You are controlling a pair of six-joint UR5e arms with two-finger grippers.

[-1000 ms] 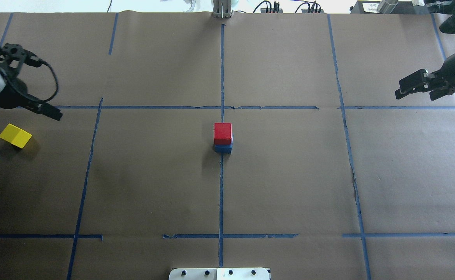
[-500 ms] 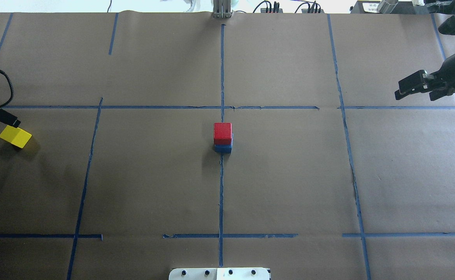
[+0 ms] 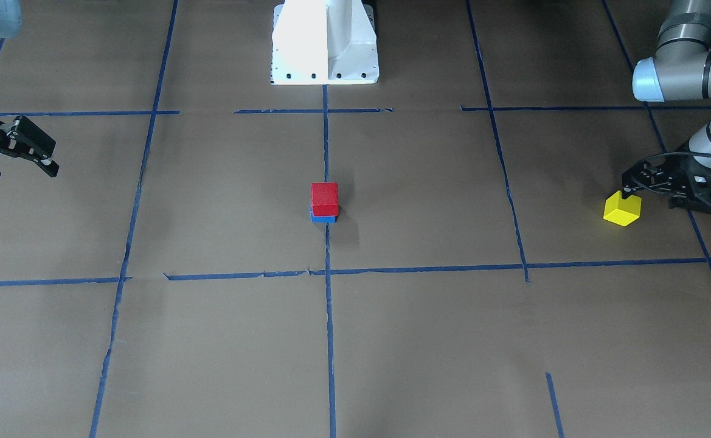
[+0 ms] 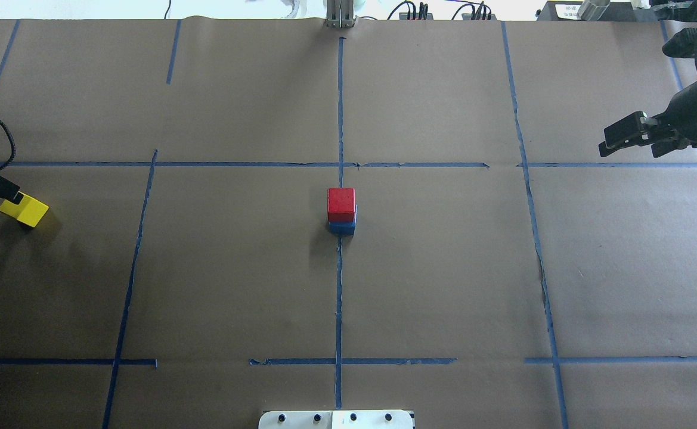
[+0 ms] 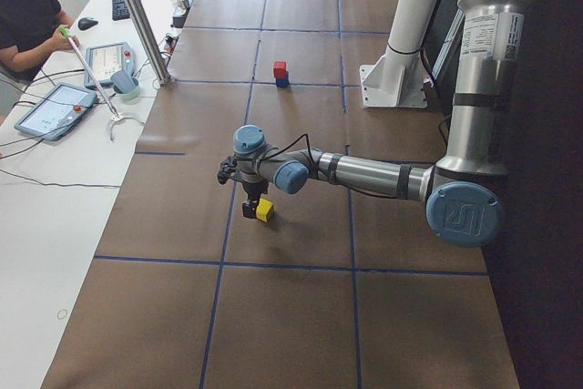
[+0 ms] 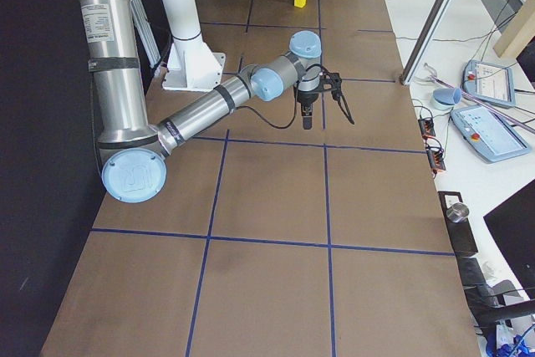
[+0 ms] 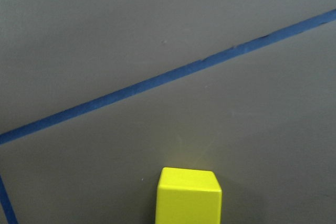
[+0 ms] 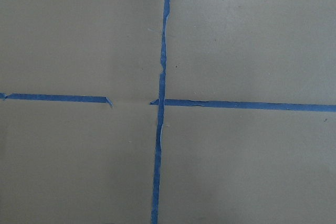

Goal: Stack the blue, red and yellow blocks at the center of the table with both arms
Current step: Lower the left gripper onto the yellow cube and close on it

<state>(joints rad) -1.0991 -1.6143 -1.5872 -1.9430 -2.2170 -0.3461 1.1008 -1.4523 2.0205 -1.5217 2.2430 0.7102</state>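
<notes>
Yellow block [image 4: 28,210] sits near the bench's [image 4: 443,280] left edge, and we see the left pincer [image 3: 631,190] low, right at its top corner. We can tell that pincer is spread. At the centre the red block [image 4: 341,204] rests on the blue block [image 4: 341,227]. The right pincer [image 3: 22,170] hangs spread, gripping nothing, well apart.
</notes>
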